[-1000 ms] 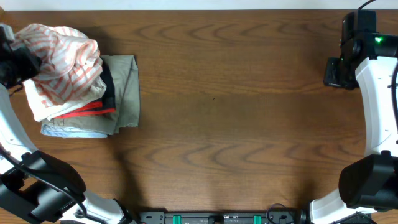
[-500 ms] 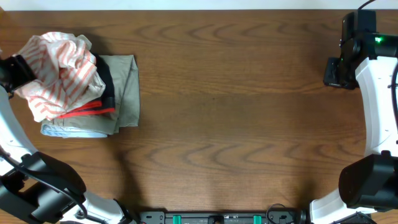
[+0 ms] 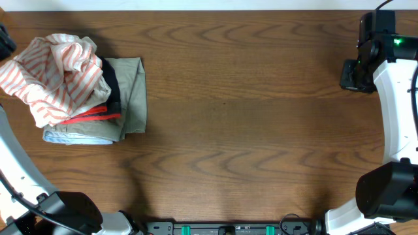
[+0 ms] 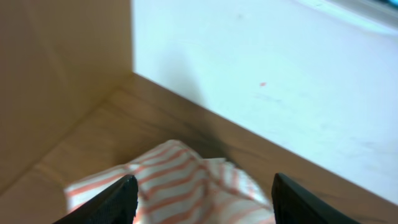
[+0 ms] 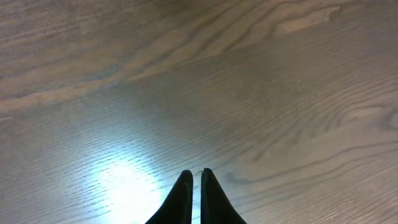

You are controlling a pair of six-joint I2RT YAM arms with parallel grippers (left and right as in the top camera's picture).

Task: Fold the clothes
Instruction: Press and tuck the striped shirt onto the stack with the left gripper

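The clothes, a coral-pink and white striped shirt [image 3: 55, 75], lie crumpled on top of a pile at the table's far left. In the left wrist view the shirt [image 4: 180, 186] sits low in the picture, below and beyond my left gripper [image 4: 204, 180], whose jaws stand wide apart and hold nothing. In the overhead view only a dark bit of that gripper [image 3: 4, 40] shows at the left edge, just off the shirt. My right gripper [image 5: 193, 177] is shut and empty over bare wood, at the far right of the table [image 3: 356, 73].
Under the shirt lies a stack of folded garments: olive-khaki [image 3: 132, 91], red [image 3: 98, 116], pale blue [image 3: 78, 137] and a dark one [image 3: 113, 88]. A wall and the table's back edge [image 4: 249, 143] stand close behind the pile. Wooden table [image 3: 248, 130] spreads between the arms.
My left gripper opened, let go of the striped shirt and drew back to the upper left. The shirt dropped and spread out leftward on the pile. The right arm stayed still.
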